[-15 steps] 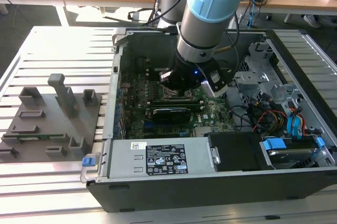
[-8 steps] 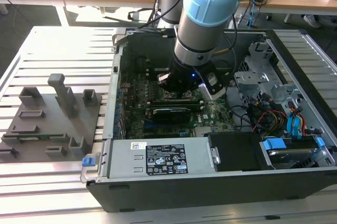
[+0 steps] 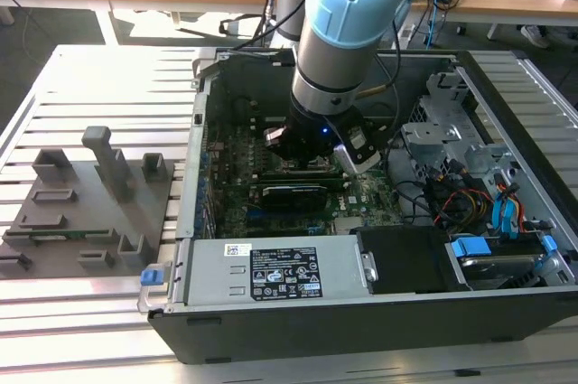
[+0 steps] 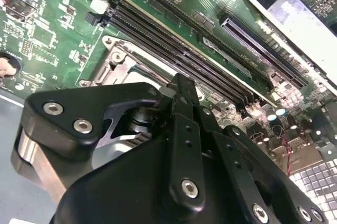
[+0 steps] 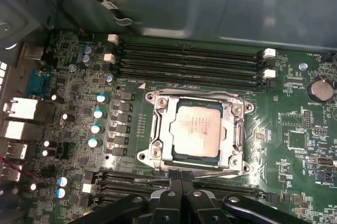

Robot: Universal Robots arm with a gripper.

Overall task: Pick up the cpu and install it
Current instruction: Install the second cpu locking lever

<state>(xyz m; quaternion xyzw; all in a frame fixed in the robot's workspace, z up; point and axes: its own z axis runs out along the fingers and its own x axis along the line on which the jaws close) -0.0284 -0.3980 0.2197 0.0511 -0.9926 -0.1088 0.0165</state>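
The arm [image 3: 348, 23] reaches down into the open computer case [image 3: 361, 312], which lies on its side on the slatted worktop [image 3: 99, 68]. The gripper [image 3: 316, 142] is positioned low over the green motherboard [image 3: 235, 194], near the middle of the case.

In the first wrist view, the cpu [image 5: 196, 130] sits seated inside the metal socket frame [image 5: 158, 129] on the motherboard. Its pale metal top faces the camera and lies flat and square within the frame opening. Rows of black memory slots [image 5: 189, 60] run along one side of the socket, and a second set of slots [image 5: 126, 179] runs along the opposite side. A column of small capacitors [image 5: 98, 113] stands beside the socket.

The black linkages of the gripper [image 5: 181, 182] appear at the edge of the first wrist view, with the fingertips drawn close together just beside the socket frame and clear of the cpu. The jaws are pressed together and hold nothing.

In the second wrist view, the gripper body [image 4: 179, 166] covers most of the socket area; part of the socket frame [image 4: 113, 68] and the adjacent memory slots [image 4: 174, 50] remain visible beyond it.

In the exterior view, a grey fixture block [image 3: 90, 203] rests on the worktop toward the exterior view's left, right beside the case. A power supply unit [image 3: 271, 266] occupies the near side of the case.
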